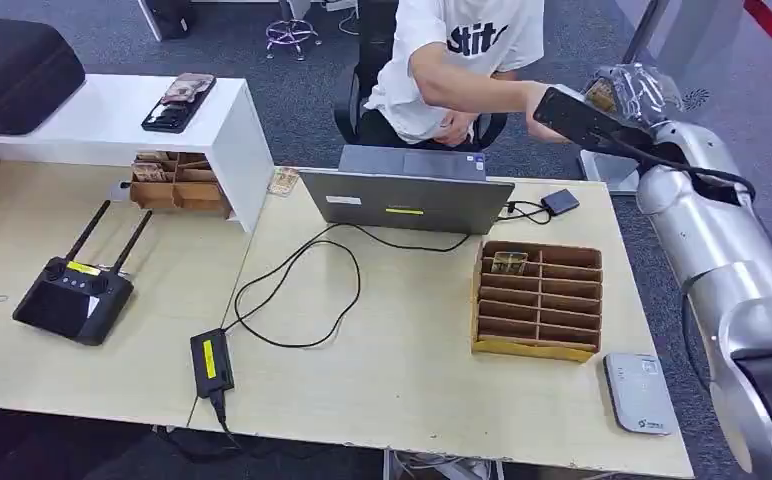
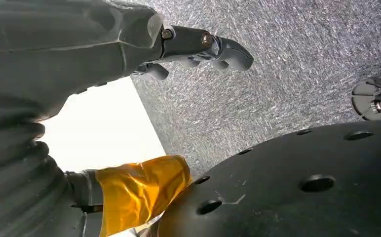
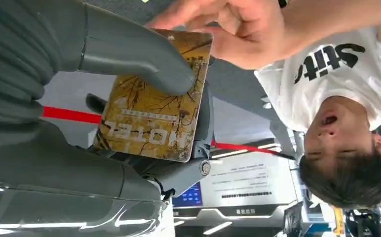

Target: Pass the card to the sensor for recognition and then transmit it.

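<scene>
Right robot hand (image 3: 129, 98) grips the card (image 3: 151, 101), its thick thumb pressed across the card's printed golden face and its darker fingers behind it. In the head view this robot hand (image 1: 602, 110) is raised beyond the far right corner of the tabletop (image 1: 402, 390), off its edge, on the silver arm (image 1: 712, 250). A person (image 1: 462, 60) in a white shirt sits behind the tabletop and reaches an arm toward it; the person's hand (image 3: 228, 29) has its fingertips at the card's far edge, touching or just short of it, which I cannot tell.

Left robot hand (image 2: 193, 47) hangs low over grey carpet (image 2: 302, 64), fingers loosely curled and holding nothing, one finger wrapped in yellow tape (image 2: 139, 190).

On the tabletop, a brown divided box (image 1: 537, 300) stands at the right, with one card (image 1: 509, 262) in its far left compartment. A small white sensor (image 1: 640, 392) lies near the right front corner, just beside the box. A laptop (image 1: 407, 200) stands at the far middle, with black cables (image 1: 292, 290) running to a power brick (image 1: 211, 362). A black remote (image 1: 72, 295) with two antennas lies at the left.
</scene>
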Robot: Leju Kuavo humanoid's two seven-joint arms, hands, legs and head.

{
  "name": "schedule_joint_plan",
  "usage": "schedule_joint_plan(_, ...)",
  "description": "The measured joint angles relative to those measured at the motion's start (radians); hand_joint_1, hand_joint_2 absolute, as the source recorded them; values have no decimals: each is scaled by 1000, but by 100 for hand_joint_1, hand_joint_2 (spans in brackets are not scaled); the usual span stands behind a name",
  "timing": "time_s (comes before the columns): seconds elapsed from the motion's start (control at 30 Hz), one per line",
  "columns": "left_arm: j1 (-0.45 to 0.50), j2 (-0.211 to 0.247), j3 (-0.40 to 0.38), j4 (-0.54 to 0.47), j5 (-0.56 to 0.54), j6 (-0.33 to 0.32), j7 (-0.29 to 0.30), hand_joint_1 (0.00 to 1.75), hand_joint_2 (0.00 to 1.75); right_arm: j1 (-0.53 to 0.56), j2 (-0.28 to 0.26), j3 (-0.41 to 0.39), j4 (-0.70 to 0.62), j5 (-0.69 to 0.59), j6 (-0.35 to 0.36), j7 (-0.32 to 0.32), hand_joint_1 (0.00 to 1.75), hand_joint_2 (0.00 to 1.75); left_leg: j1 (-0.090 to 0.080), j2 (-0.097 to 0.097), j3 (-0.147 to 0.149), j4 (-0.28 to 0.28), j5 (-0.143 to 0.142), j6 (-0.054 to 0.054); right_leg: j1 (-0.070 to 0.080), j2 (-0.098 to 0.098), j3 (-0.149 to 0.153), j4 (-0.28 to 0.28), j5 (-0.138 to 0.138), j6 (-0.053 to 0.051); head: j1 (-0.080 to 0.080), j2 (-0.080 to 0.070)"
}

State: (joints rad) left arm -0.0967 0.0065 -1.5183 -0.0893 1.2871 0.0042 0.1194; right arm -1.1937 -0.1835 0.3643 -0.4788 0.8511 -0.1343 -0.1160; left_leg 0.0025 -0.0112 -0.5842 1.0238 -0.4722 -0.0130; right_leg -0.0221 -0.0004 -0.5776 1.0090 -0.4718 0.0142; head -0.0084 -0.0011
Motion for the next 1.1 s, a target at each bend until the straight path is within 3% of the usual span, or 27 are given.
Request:
schedule_joint_plan(0.27, 0, -2, 0, 0, 3, 2, 0, 0, 175, 0, 4, 1, -6, 20, 1, 7, 175, 175, 0, 0, 0, 0, 0, 0, 0, 0, 0, 0, 0, 0, 0, 0)
schedule_joint_plan(0.4, 1, -2, 0, 0, 10, 6, -2, 0, 175, 4, 2, 1, -16, 22, -47, -12, 175, 175, 0, 0, 0, 0, 0, 0, 0, 0, -1, 0, 0, 0, 0, 0)
schedule_joint_plan(0.57, 4, -3, 0, 0, 24, 11, -10, 0, 175, 64, -31, 0, -97, 18, -129, -53, 175, 175, 0, 0, 0, 0, 0, 0, 0, 0, -1, 0, 0, 0, 0, 0)
schedule_joint_plan(0.9, 6, -4, 0, 0, 28, 14, -11, 0, 175, 124, -69, -15, -178, 0, -137, -64, 175, 175, 0, 0, 0, 0, 0, 0, 0, 1, -1, 0, 0, 0, 0, 0)
schedule_joint_plan(1.1, 10, -9, 0, 0, 49, 28, -12, 0, 175, 282, -129, -84, -312, -109, -220, -129, 175, 175, 0, -2, 0, 1, 0, 0, 0, -2, 0, -1, 0, 0, 0, 0)
